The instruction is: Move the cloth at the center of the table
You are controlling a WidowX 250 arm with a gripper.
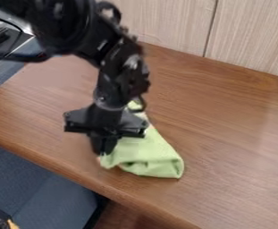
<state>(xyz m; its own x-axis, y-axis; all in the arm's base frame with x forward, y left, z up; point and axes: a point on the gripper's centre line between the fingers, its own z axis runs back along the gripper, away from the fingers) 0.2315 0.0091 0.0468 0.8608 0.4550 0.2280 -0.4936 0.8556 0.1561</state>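
And as we look in now, there's no writing, label, brand, number or sign that can be read!

Black arm [72,27] in from upper left, crossing above the table's [225,116] upper-left part. Bends over, then forearm runs down and right to the wrist [114,91]. From there nearly straight down, tips angled slightly toward the table's long lower edge. Gripper [103,148] black, pointing down, low over the table, nearer that edge than the upper one. Wide crossbar sticks out both sides, roughly level.
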